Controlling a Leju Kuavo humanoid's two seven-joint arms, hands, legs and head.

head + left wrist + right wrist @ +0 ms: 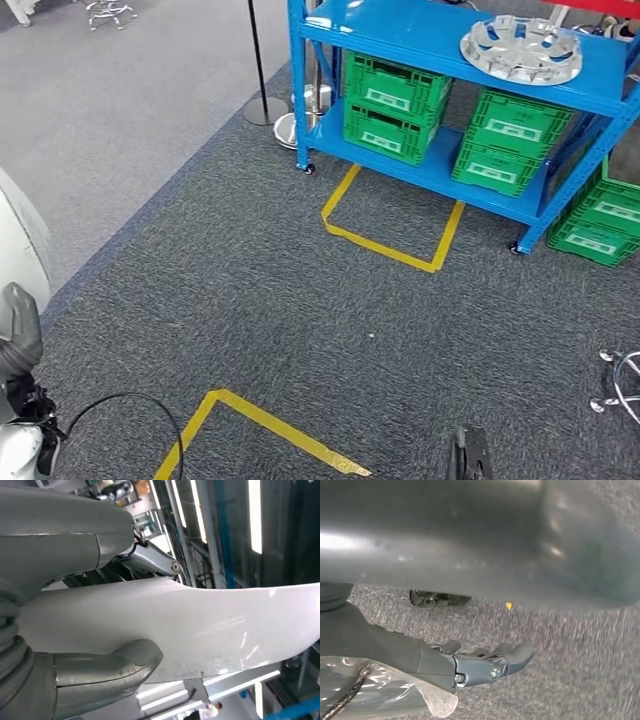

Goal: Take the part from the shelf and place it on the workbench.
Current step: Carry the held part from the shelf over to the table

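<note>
Carpet (249,300) with yellow tape (392,245) underfoot. Wheel cover (521,48) lies on blue shelf (392,35), well apart. Right hand (482,662) hangs empty, fingers loosely extended; left hand (94,540) grip unclear. Risk: misjudged approach, bumping green crates (392,105) or shelf.

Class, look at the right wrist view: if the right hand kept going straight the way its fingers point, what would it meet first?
Probably nothing close: the right hand points along, just above, the grey carpet, and the way looks free. Depth is unclear; any downward tilt would meet carpet first.
</note>
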